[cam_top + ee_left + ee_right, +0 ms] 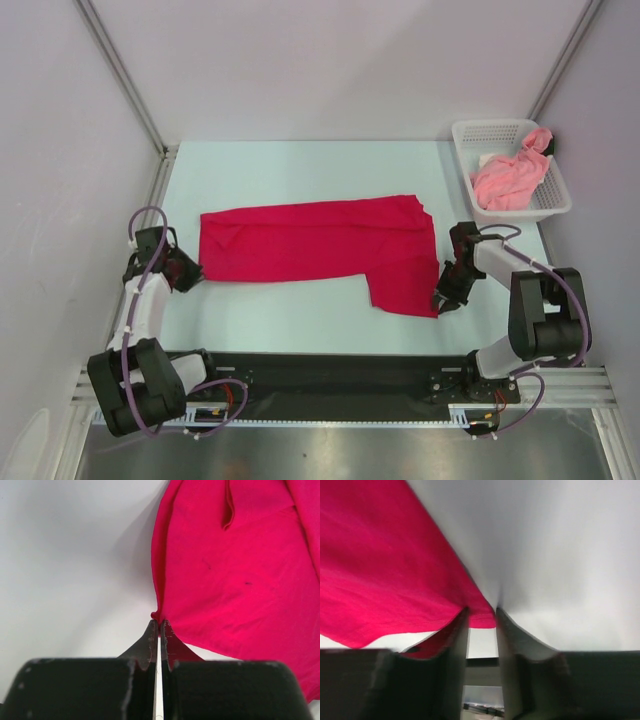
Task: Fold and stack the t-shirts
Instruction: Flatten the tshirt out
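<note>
The crimson red t-shirt (320, 250) lies spread flat across the middle of the table, with one part hanging toward the near right. My left gripper (191, 271) is at its left edge, shut on a corner of the red cloth (159, 616). My right gripper (443, 301) is at the shirt's near right corner. Its jaws stand apart, with the hem corner (482, 618) lying between the tips. The salmon pink t-shirt (508, 180) lies crumpled in the basket.
The white mesh basket (560, 195) stands at the back right corner of the table. Grey walls close in the left, back and right sides. The black base rail (320, 372) runs along the near edge.
</note>
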